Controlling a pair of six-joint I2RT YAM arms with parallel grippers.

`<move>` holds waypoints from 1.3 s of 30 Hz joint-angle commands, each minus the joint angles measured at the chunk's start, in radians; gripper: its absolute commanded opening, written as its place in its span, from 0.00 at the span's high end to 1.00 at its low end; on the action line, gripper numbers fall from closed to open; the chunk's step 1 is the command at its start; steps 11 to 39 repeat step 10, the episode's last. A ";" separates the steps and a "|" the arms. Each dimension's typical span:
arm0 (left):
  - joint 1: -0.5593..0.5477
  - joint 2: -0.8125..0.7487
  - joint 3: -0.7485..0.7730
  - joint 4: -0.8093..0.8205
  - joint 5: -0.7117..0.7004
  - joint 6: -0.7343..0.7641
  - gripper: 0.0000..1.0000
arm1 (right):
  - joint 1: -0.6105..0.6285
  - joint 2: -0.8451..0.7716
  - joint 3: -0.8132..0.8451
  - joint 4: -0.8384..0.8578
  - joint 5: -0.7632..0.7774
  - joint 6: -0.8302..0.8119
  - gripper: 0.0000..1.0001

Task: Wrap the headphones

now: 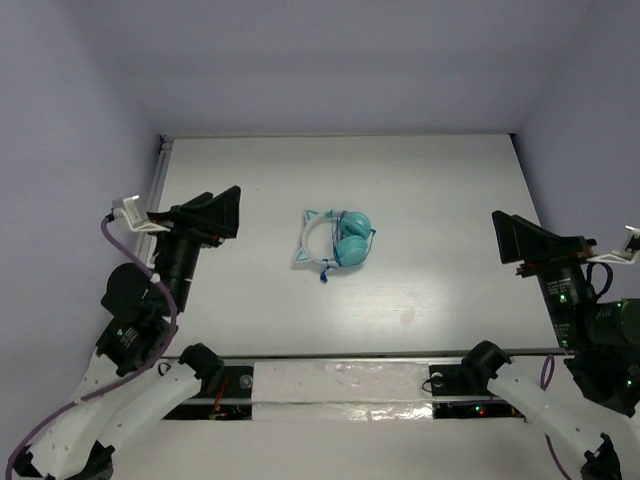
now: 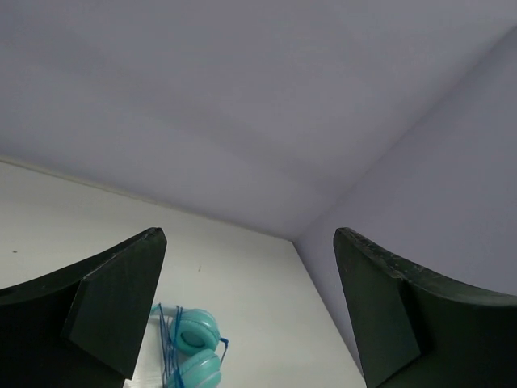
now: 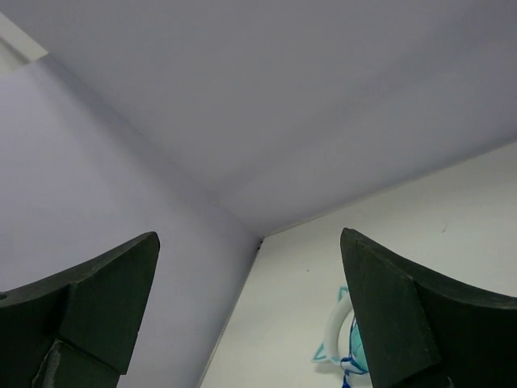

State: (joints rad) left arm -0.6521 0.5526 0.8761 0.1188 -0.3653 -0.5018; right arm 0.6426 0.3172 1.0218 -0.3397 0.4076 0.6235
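Note:
The teal headphones [image 1: 337,240] lie flat in the middle of the white table, ear cups together, pale headband with two cat-ear points toward the left, thin blue cord wound around them. They also show in the left wrist view [image 2: 190,343] and partly in the right wrist view [image 3: 339,343], behind a finger. My left gripper [image 1: 236,213] is open and empty, left of the headphones and apart from them. My right gripper [image 1: 497,237] is open and empty, well to their right.
The white table [image 1: 440,180] is walled by pale purple panels at the back and both sides. A taped strip [image 1: 340,380] and the arm bases run along the near edge. A thick purple cable [image 1: 110,235] loops by the left arm.

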 commanded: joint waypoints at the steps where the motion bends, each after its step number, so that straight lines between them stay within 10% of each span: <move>1: 0.005 -0.071 0.009 -0.151 -0.030 0.006 0.17 | 0.003 0.048 -0.012 0.010 0.008 -0.045 0.00; 39: 0.005 -0.097 -0.003 -0.209 -0.070 0.040 0.13 | 0.003 0.118 -0.042 0.053 -0.001 -0.073 0.00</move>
